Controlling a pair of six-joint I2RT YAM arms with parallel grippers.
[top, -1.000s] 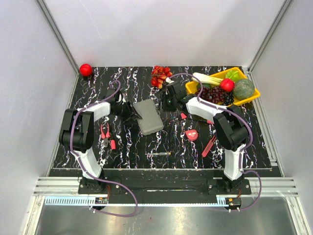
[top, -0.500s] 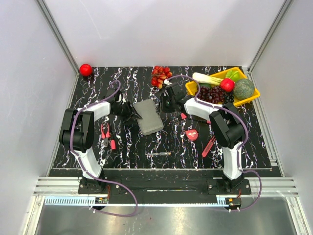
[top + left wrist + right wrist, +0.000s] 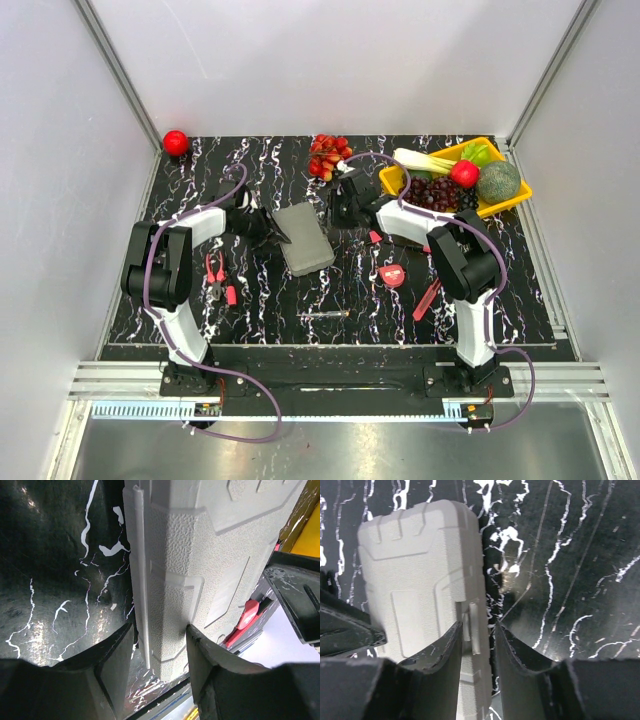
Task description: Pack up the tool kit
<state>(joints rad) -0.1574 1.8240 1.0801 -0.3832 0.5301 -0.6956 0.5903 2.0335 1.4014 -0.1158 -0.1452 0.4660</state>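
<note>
- A yellow tray (image 3: 390, 182) of fruit and vegetables is sitting at the far right of the black marbled table (image 3: 260, 180), just behind the right arm.
- A cluster of red fruit (image 3: 328, 156) is lying just beyond the right gripper (image 3: 478, 625), and a red ball (image 3: 176, 142) is resting in the far left corner.
- Loose tools are lying nearer the arm bases: red-handled pliers (image 3: 213, 272), a round tape measure (image 3: 393, 275), a long red-handled tool (image 3: 428, 298) and a thin metal tool (image 3: 325, 314).
- The tape measure's pale mark is showing too small to read.
- The tool kit case (image 3: 303, 238) is lying shut and flat between both grippers.
- The left gripper (image 3: 159, 627) is clamping the case's left end, with both fingers touching it.
- The right gripper is standing narrowly parted around the latch tab (image 3: 472, 622), with a dark gap showing beside one finger.
</note>
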